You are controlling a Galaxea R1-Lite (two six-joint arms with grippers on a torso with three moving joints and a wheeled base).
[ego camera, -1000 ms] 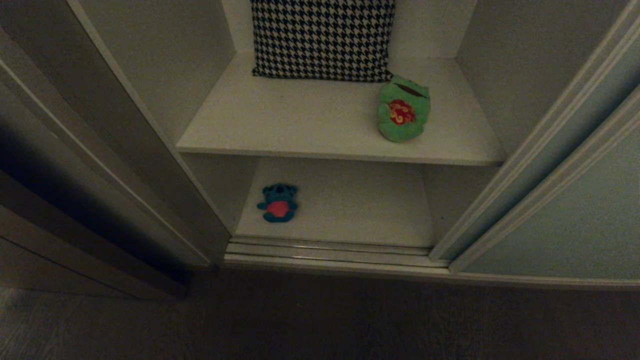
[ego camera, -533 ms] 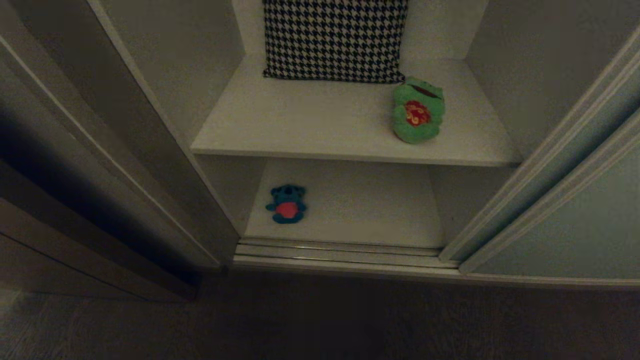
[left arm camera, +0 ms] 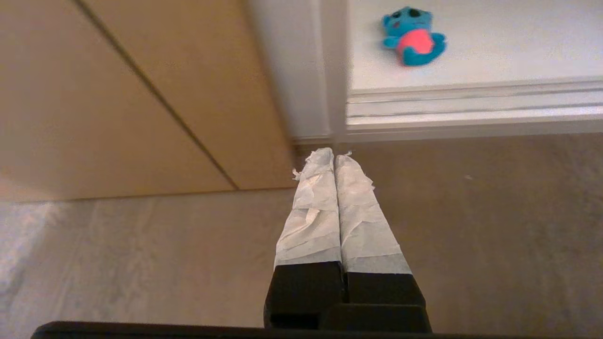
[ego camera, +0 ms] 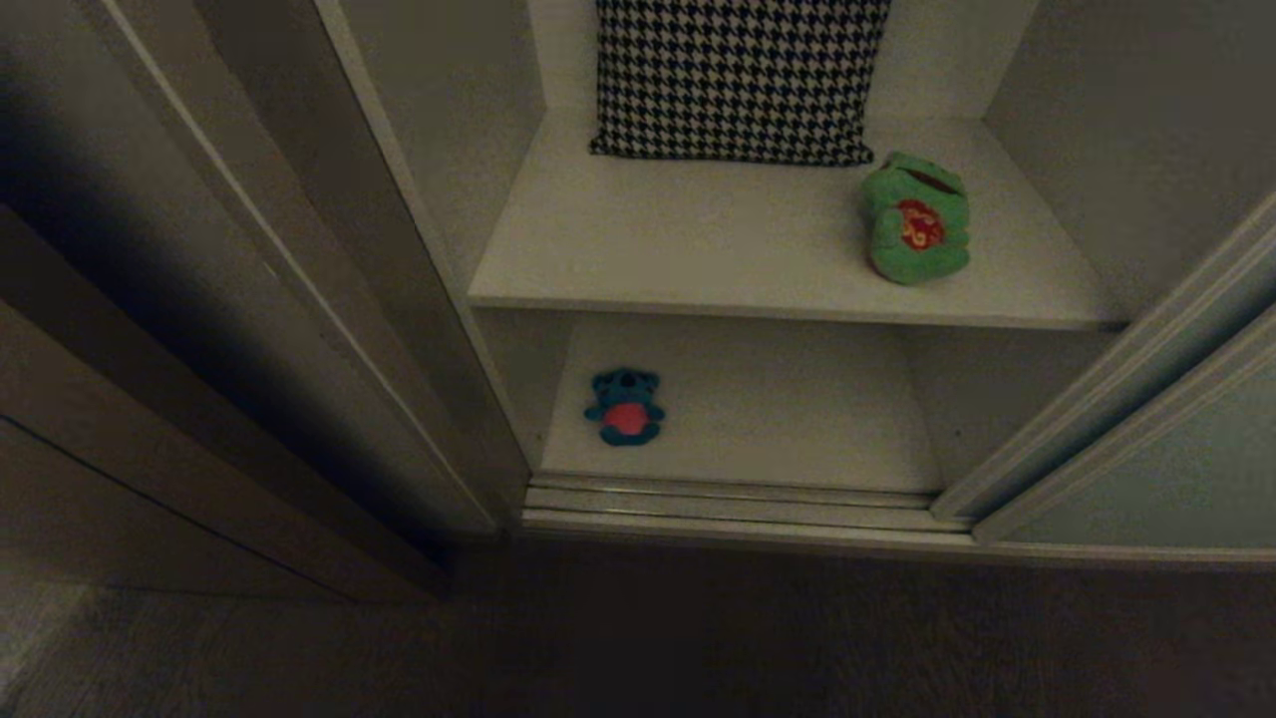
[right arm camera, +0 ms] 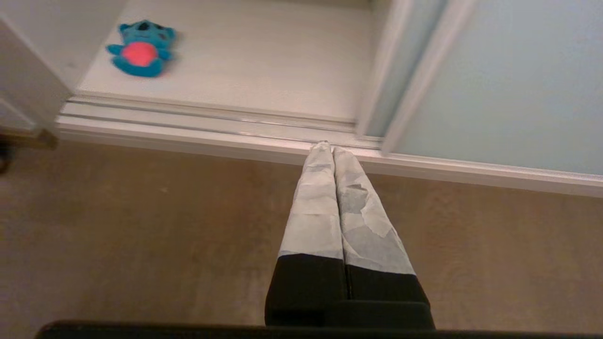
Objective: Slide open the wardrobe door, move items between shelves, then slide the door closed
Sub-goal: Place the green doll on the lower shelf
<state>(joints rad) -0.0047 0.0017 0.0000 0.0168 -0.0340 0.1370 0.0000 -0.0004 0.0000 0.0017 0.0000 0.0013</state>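
The wardrobe stands open, and the small blue plush toy with the red belly [ego camera: 625, 407] is seen lying flat on the lower plain white shelf board [ego camera: 778, 419], near its left front corner, just behind the door tracks. The green smiling frog plush with the red spotted patch [ego camera: 915, 231] rests on the upper white shelf board [ego camera: 698, 249], toward the right, close to the black-and-white houndstooth pillow [ego camera: 738, 80] propped at the back. The matte pale grey-green sliding door with its thin white frame [ego camera: 1176, 469] is pushed off to the right.

Both toys are judged to be light, soft and squashy (nothing fragile here), so a pinch across the padded belly or the head is likely the surest hold; the thin limbs could slip out. The door is judged stiff and heavier, best pushed at its framed vertical edge.

The left gripper [left arm camera: 334, 157] hangs over the brown floor [left arm camera: 471, 226] with its tape-wrapped fingers [left arm camera: 311, 212] pressed together, nothing held. The right gripper [right arm camera: 332, 148] is likewise seen with its fingers together, empty, tips near the track sill.

No brand, label or readable writing is made out anywhere.
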